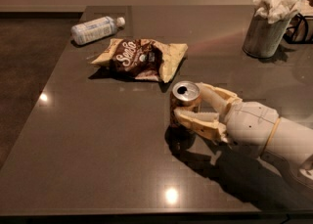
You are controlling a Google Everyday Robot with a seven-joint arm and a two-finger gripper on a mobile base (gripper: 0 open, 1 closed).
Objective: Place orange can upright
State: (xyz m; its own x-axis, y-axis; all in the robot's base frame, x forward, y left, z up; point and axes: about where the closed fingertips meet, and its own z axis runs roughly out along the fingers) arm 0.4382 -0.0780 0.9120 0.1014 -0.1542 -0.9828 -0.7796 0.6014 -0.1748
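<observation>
The orange can (184,104) stands upright near the middle of the dark table (107,145), its silver pull-tab top facing up. My gripper (189,100) reaches in from the right and is opening around the can. One pale finger (215,95) lies behind the can and the other (196,119) in front of it. The can's base is at or just above the table surface, over its dark reflection; I cannot tell whether it touches.
A brown and cream chip bag (139,59) lies just behind and left of the can. A clear water bottle (95,29) lies on its side at the back left. A grey metal cup with white tissues (266,31) stands at the back right.
</observation>
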